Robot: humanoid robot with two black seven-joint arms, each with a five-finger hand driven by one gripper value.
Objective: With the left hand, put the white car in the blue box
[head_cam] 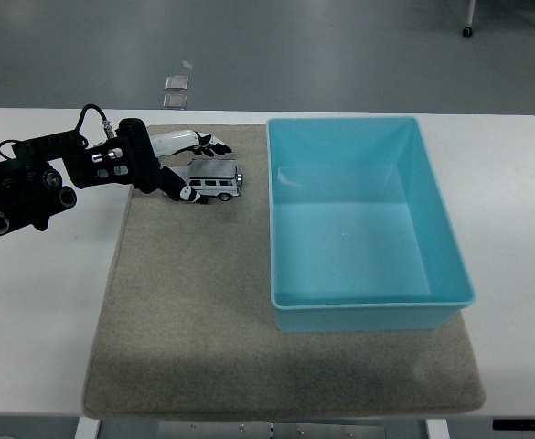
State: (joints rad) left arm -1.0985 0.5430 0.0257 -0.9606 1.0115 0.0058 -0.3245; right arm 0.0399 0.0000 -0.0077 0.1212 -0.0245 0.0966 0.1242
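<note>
The white car [216, 181] stands on the grey mat [203, 302] near its far left corner, just left of the blue box [363, 219]. My left hand [196, 168] reaches in from the left at the car's left end. Its white fingers [203, 144] stretch behind the car's roof and the thumb [188, 193] lies at the car's front side. The fingers are still spread and the car rests on the mat. The blue box is an open, empty bin on the mat's right half. My right arm is out of view.
The white table [38, 302] extends past the mat on both sides. Two small grey squares [176, 91] lie on the floor beyond the far edge. The black forearm [38, 178] with its cable lies over the table's left side.
</note>
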